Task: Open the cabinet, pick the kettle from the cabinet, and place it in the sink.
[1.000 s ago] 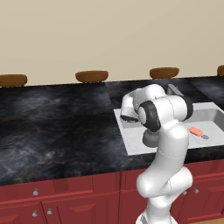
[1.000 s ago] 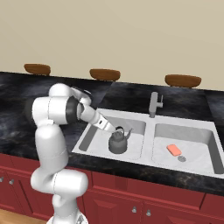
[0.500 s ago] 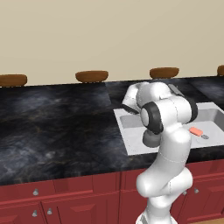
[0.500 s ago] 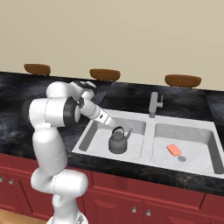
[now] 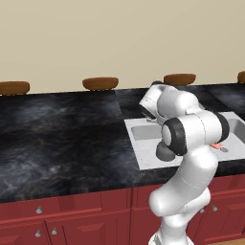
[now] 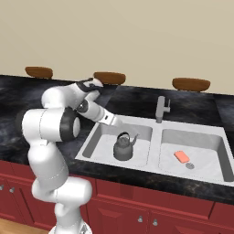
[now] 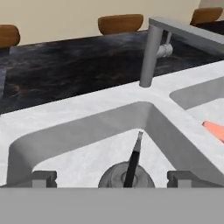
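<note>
Now that the arm has drawn up and back out of the basin, the pincer (image 6: 115, 121) hangs above the left basin of the sink (image 6: 155, 129) with nothing between its tips, which in the hand view stand spread to either side of the kettle (image 7: 127, 175) below them. A second ago the tips were low beside the kettle's handle; half a second ago they had lifted a little; now they sit clear above it and toward the arm's own side, so the release looks finished and the arm seems to be retreating. The kettle (image 6: 123, 146) stands upright on the floor of the left basin, spout pointing toward the divider, arched handle up, and it has not budged across the three glimpses, which I take as a sign that it has settled and will not tip. Beyond it the grey faucet (image 6: 161, 109) rises from the back edge between the two basins, and an orange sponge (image 6: 181, 156) lies in the right basin, well apart from the kettle. The black stone bench (image 5: 62, 134) runs on either side, with brown stools (image 6: 109, 77) lined up behind it. From where I stand, the job reads as done: kettle in the sink, grip let go, and only the withdrawal of the arm left.
</note>
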